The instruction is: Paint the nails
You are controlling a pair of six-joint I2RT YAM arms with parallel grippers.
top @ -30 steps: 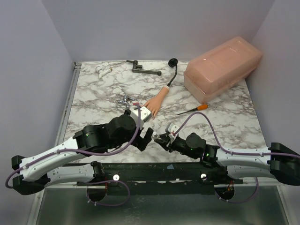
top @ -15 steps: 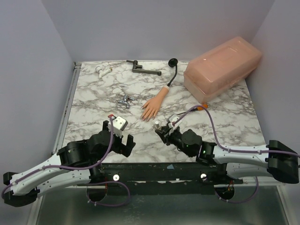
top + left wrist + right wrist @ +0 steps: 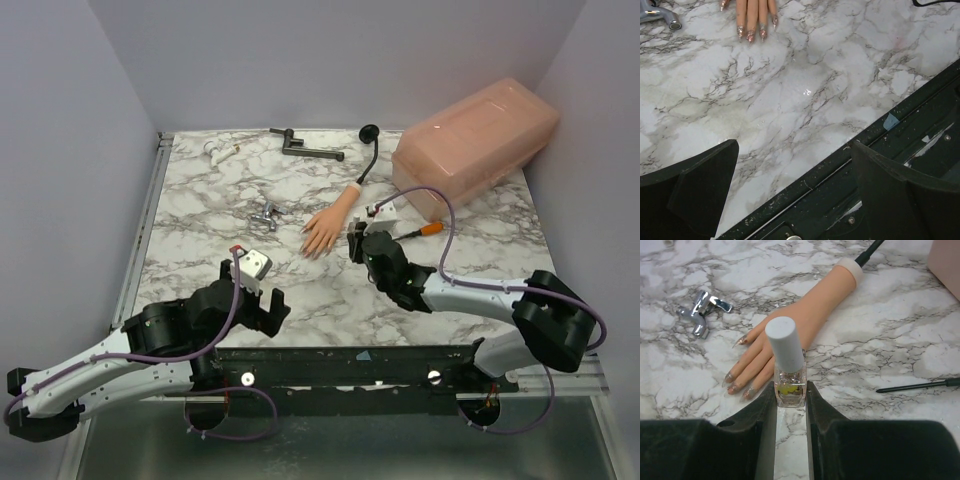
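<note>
Nearest the arm bases, well short of the mannequin hand, the left gripper hangs high over the marble with its jaws spread wide and nothing between them. From its wrist view, the nails sit far off at the top edge.

The right gripper is much the nearer arm. It sits just beside the mannequin hand and is clamped on a small polish bottle, which stands upright with its white cap on. The mannequin hand lies flat, its long axis running from fingertips at near left to wrist at far right, where a black stem carries on. The nails lie just left of the bottle and point toward the arms. The palm is directly behind the bottle.

I judge that the cap must come off first, and the empty left gripper is free for that.

No brand or writing is readable on the bottle, nor on the pinkish box beyond.
</note>
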